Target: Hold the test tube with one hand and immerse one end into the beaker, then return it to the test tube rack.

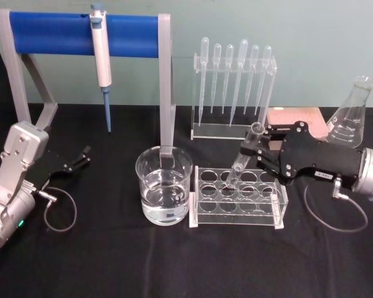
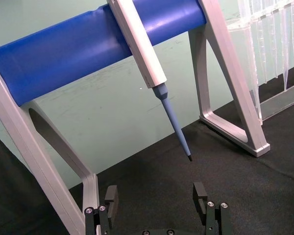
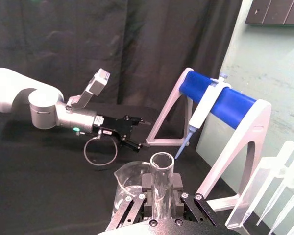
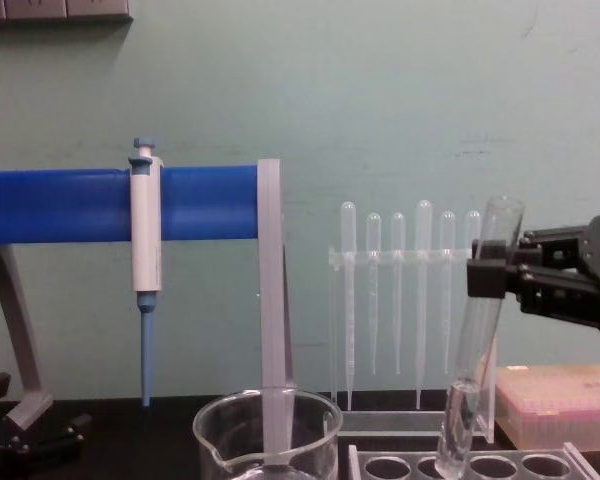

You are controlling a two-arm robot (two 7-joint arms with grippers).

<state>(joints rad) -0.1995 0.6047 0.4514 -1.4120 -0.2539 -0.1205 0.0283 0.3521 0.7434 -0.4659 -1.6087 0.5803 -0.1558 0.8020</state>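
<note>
Dimly, foot of test tube (image 1: 240, 164) in rack (image 1: 236, 217), right gripper (image 1: 253, 149) tight around it; left gripper (image 1: 74, 162) parked, agape.

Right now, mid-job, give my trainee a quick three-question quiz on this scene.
1. True or false: the right gripper is shut on the test tube.
2. Where does the beaker stand relative to the test tube rack? A) to its left B) to its right C) behind it
3. Fill in: the left gripper, parked by the pipettor stand, is ____.
Key: 1 true; 2 A; 3 open.
</note>
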